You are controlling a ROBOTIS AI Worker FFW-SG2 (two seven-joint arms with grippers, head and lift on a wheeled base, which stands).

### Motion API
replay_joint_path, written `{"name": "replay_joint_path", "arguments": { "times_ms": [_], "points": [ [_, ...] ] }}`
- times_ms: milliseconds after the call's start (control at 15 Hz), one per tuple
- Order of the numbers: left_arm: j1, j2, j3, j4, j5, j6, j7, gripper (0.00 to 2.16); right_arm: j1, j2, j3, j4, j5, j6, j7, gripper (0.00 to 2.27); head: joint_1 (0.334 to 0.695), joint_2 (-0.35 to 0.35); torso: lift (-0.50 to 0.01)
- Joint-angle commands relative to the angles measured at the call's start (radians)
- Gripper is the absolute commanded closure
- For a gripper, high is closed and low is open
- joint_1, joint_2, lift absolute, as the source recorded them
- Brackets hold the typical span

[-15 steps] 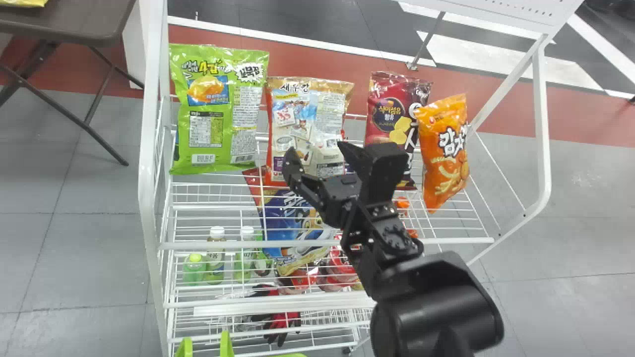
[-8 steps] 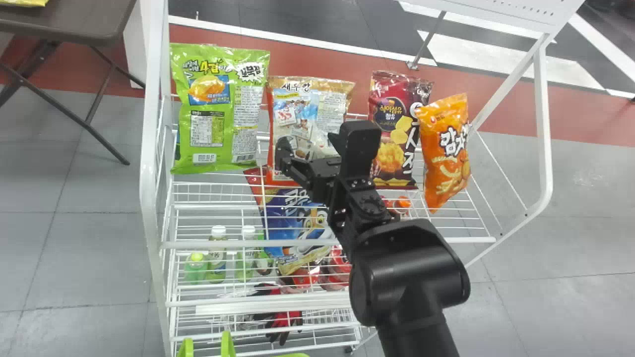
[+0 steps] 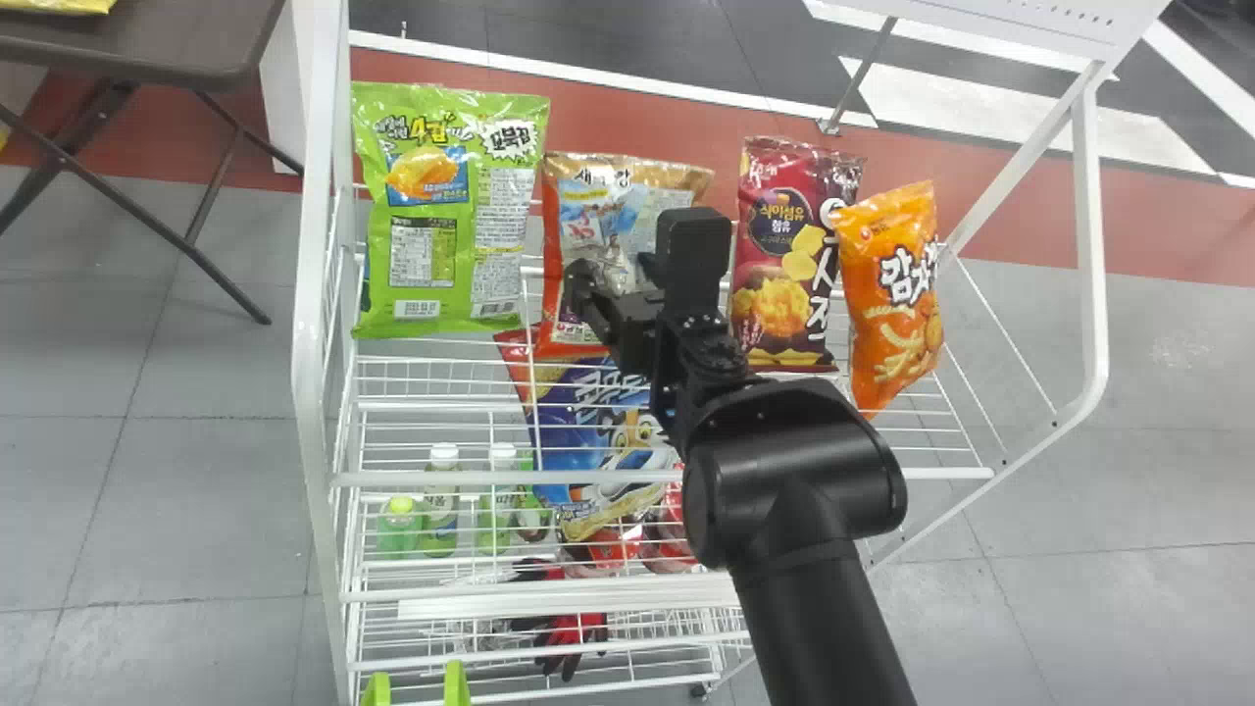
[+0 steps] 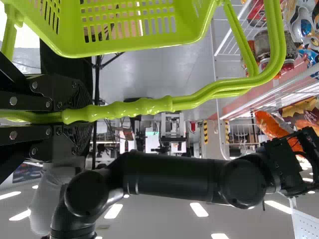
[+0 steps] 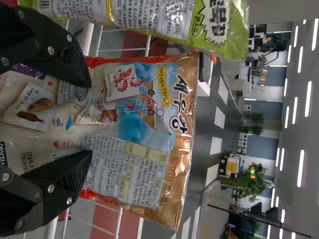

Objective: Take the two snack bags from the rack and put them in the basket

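The leftmost bag (image 3: 446, 216) is green; the rightmost bag (image 3: 892, 294) is orange.

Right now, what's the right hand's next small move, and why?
I'd likely close the right hand gently on the brown-and-red snack bag: its two fingers stand open over the bag's face, both tips inside the bag's edges.

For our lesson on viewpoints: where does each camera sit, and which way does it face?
Head view: on the head, facing forward and down at the rack; the right arm shows.
Left wrist view: on that wrist, facing along the left fingers past the basket; right arm shows too.
Right wrist view: on that wrist, facing the tan bag; the right fingers show.
Head and right wrist share that bag.
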Motion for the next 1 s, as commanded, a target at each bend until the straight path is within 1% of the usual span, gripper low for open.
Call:
{"name": "replay_joint_path", "arguments": {
  "times_ms": [0, 200, 400, 467, 600, 733, 933],
  "points": [
    [-0.001, -0.006, 0.0, -0.003, 0.0, 0.01, 0.005, 1.63, 0.014, -0.004, -0.003, -0.01, 0.004, 0.037, 0.022, 2.25, 0.695, -0.317, -0.01],
    [-0.009, -0.006, -0.004, -0.004, -0.003, 0.01, 0.011, 1.63, 0.054, -0.006, -0.011, -0.065, -0.004, 0.022, 0.001, 2.25, 0.695, -0.321, -0.01],
    [-0.012, -0.006, -0.008, -0.004, -0.006, 0.01, 0.012, 1.63, 0.113, -0.012, -0.037, -0.162, -0.046, 0.01, -0.011, 2.25, 0.695, -0.338, -0.01],
    [-0.012, -0.006, -0.008, -0.004, -0.008, 0.01, 0.012, 1.63, 0.138, -0.018, -0.045, -0.21, -0.065, 0.016, -0.011, 2.25, 0.695, -0.344, -0.01],
    [-0.015, -0.006, -0.008, -0.001, -0.009, 0.01, 0.014, 1.63, 0.196, -0.018, -0.08, -0.328, -0.107, 0.065, -0.01, 2.25, 0.695, -0.35, -0.01],
    [-0.02, -0.006, -0.008, -0.001, -0.009, 0.01, 0.014, 1.63, 0.273, -0.018, -0.123, -0.452, -0.161, 0.157, 0.013, 2.25, 0.695, -0.35, -0.01],
    [-0.044, -0.006, -0.02, 0.002, -0.009, 0.01, 0.029, 1.63, 0.459, -0.019, -0.17, -0.654, -0.242, 0.197, 0.064, 2.25, 0.695, -0.35, -0.01]
  ]
}}
